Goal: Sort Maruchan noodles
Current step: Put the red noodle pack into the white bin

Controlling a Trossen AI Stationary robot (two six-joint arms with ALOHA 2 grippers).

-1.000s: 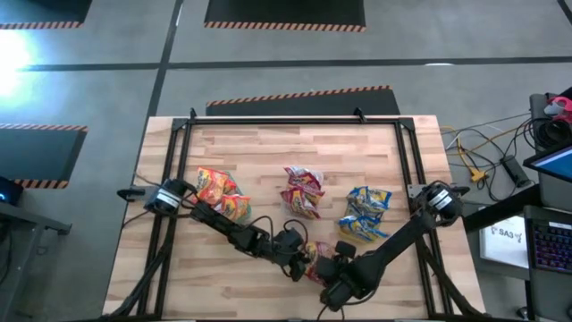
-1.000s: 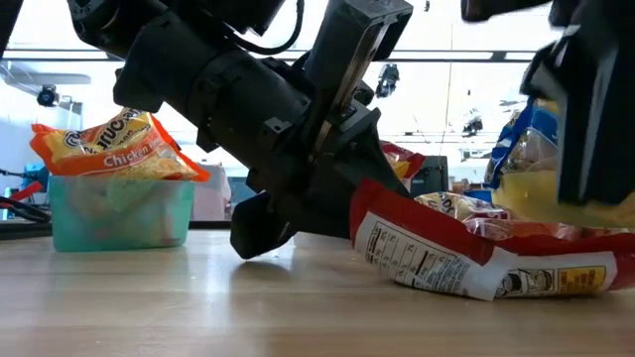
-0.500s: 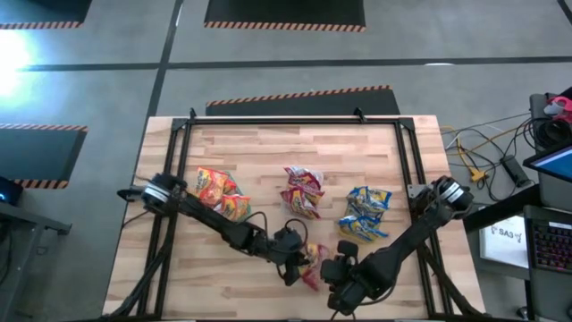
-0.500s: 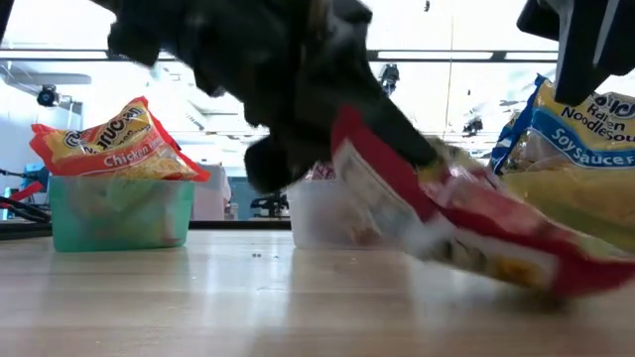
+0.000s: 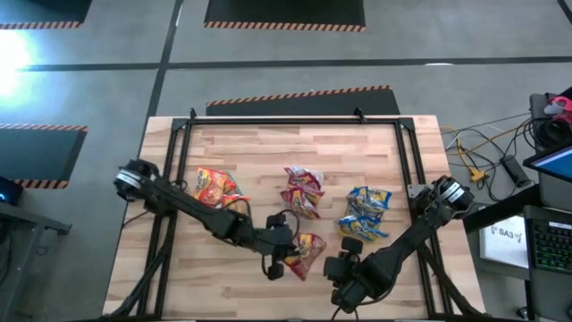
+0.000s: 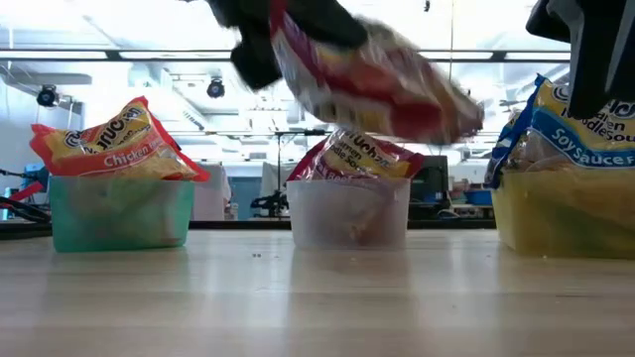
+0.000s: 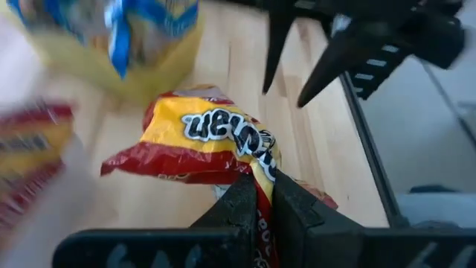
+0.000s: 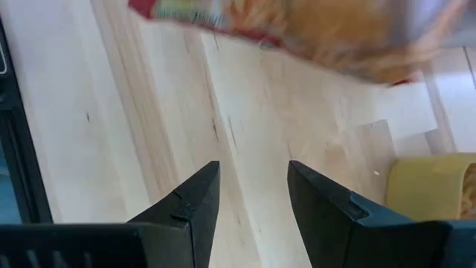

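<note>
Red noodle packet (image 5: 308,253) in left gripper (image 5: 288,261)

Two slim arms, black all over, built of tube-like links with thicker rounded joints; pale silver-grey ring on the outer joint of left arm (image 5: 134,179) and of right arm (image 5: 444,194). Thin black cable looped along the left forearm by left gripper (image 7: 256,195), its fingers (image 7: 236,207) matte black, tapering to blunt tips. Right gripper (image 8: 253,182) equally black, with broad wedge-shaped fingers (image 8: 195,201), faintly glossy on the inner faces.
</note>
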